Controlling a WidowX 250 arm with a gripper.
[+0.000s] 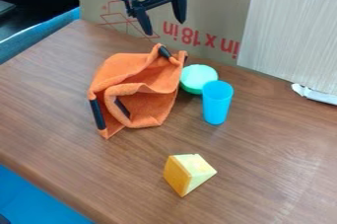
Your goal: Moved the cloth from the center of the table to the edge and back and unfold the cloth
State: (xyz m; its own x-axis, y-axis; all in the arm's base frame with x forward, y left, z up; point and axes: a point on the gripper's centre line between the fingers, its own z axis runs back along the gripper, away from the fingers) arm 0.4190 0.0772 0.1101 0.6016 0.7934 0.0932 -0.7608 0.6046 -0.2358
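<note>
in the camera view, the blue cup (217, 103) stands upright on the wooden table (263, 154). the orange cloth (148, 85) lies to the cup's left, near it, crumpled and folded over on itself, with black strips (97, 114) along parts of its edge. up and to the left of the cup, the black gripper (164, 27) hangs over the far side of the cloth, its two fingers apart and nothing between them. just behind the cup and a little left is a round green thing (197, 77), right beside the cloth. a yellow wedge (187, 172) sits in front of the cup. beyond the cup stands a cardboard panel (217, 1) with red print.
</note>
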